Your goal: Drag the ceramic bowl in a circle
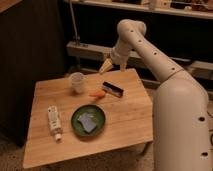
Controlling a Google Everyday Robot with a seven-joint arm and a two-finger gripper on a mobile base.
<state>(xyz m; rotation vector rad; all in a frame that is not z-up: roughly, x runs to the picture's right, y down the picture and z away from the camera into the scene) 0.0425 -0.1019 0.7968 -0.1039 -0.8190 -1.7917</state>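
Filling the right side of the view, the robot's white arm (167, 70) rises from a broad rounded body and bends over toward the far edge of the wooden tabletop (131, 122), which takes up the middle of the scene and stands on a speckled floor. On the tabletop the largest thing is the ceramic bowl (76, 120), a wide, shallow, dark-green dish lying toward the near side, a little left of the middle (a pale grey-blue folded item (88, 122) lies inside it, though what it is I cannot tell). Just beside the bowl on its left lies a white bottle (54, 120), on its side with its cap end pointing toward the near edge; the two look apart, not touching. Farther back, near the far left part of the tabletop, a small translucent white cup (77, 82) stands upright. To its right, past the middle, a black oblong block (113, 89) with a pale edge lies at a slant. The pincer (106, 65), with yellowish fingers pointing down and to the left, hangs in the air above the far edge of the tabletop, behind the block and well apart from the bowl; its jaws stand wide apart and it has hold of nothing. Smallest is a little orange piece (97, 93), lying just beside the block, between the block and the bowl.
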